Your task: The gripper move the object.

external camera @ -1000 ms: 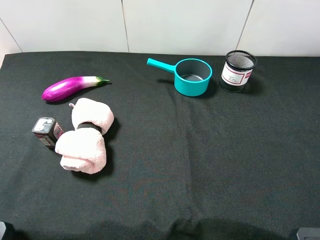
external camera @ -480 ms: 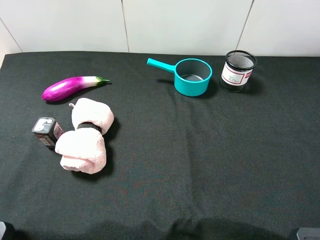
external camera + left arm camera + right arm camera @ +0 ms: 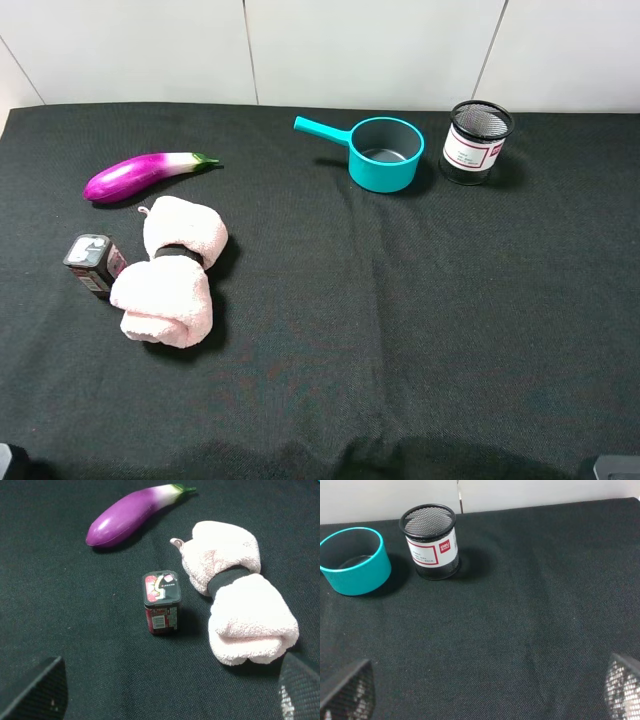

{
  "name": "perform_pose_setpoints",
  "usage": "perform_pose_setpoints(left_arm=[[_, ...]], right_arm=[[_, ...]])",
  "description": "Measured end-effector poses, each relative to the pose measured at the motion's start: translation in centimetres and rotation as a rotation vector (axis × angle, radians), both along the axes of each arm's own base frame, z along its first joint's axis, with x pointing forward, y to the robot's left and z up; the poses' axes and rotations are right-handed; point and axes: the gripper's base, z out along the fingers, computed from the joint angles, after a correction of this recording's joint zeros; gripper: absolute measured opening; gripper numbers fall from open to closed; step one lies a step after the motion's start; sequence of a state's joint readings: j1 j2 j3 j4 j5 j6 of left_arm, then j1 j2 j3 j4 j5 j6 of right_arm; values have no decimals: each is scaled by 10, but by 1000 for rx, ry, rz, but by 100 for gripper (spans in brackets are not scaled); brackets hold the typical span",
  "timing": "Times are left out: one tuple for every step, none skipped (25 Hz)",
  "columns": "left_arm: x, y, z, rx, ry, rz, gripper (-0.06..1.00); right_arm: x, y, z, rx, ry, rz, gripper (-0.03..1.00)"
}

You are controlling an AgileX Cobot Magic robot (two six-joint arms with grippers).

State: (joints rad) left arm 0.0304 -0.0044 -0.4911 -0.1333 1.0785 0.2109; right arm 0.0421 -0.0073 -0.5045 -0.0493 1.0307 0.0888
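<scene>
The pink towel (image 3: pixel 170 274) lies on the left part of the desk (image 3: pixel 400 320), which is covered with a black cloth. It is a soft rolled towel, pinched in the middle by a black band (image 3: pixel 178 253), so it has the shape of a bow. One lobe points to the far side and the bigger lobe to the near side. Nothing holds it.

Just beside the towel, on its left, stands a small dark red box (image 3: pixel 93 264) with a black lid; from the high view they seem to touch or almost touch. Farther back lies a purple eggplant (image 3: pixel 140 175), apart from the towel. At the far side, right of the middle, there is a teal pot (image 3: pixel 382 153) with its handle pointing left, and near it on the right a black mesh cup (image 3: pixel 476 141) with a white label.

The left gripper (image 3: pixel 165 695) is above the near left edge of the desk. Its fingers (image 3: pixel 37 692) stand wide apart and grip nothing. The right gripper (image 3: pixel 480 692) also has its fingers (image 3: pixel 625 687) spread, empty, over the bare cloth on the right.
</scene>
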Motion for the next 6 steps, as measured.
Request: perform_pose_setpoints(left_arm=[[0,0,0,0,0,0,82],[0,0,0,0,0,0,82],[0,0,0,0,0,0,82],[0,0,0,-1,0,-1,82],[0,0,0,-1,0,-1,82],[0,0,0,-1,0,-1,82]], right_arm=[[0,0,0,0,0,0,69],[0,0,0,0,0,0,69],[0,0,0,0,0,0,69],[0,0,0,0,0,0,69],[0,0,0,0,0,0,69],[0,0,0,0,0,0,69]])
